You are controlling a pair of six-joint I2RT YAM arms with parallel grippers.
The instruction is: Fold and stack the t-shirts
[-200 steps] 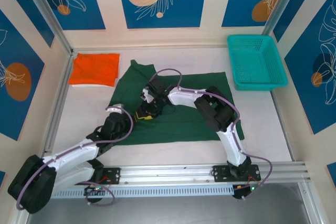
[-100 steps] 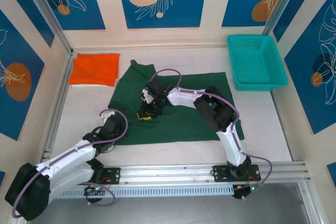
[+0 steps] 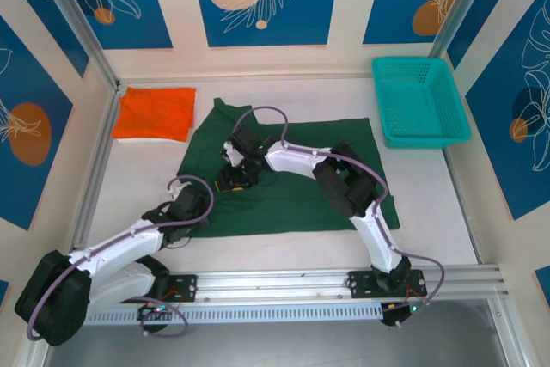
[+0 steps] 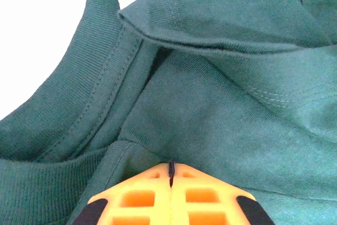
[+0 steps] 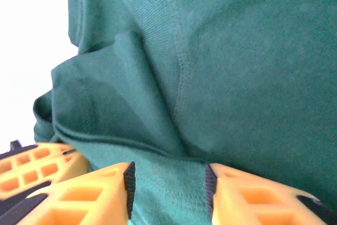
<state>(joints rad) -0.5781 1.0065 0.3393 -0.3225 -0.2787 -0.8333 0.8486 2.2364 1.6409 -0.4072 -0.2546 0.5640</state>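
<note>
The dark green t-shirt (image 3: pixel 301 182) lies spread across the middle of the table, its ribbed neck (image 4: pixel 79 114) toward the left. My left gripper (image 4: pixel 171 168) is shut at the neck edge, and the cloth is drawn up into its fingertips. It sits at the shirt's left side (image 3: pixel 209 197). My right gripper (image 5: pixel 167 183) stands open just beside it (image 3: pixel 232 178), pads apart with green cloth lying flat between them. The left gripper's orange finger (image 5: pixel 31 167) shows close by. The orange t-shirt (image 3: pixel 155 113) lies folded at the back left.
A teal mesh basket (image 3: pixel 419 100) stands at the back right. Metal frame posts and rails (image 3: pixel 94 169) border the white table. Bare table (image 3: pixel 284 251) runs along the near side of the green shirt.
My left gripper has closed at the shirt's neck. The right gripper has shifted a little to the left on the shirt. The orange shirt and the basket have not moved.
</note>
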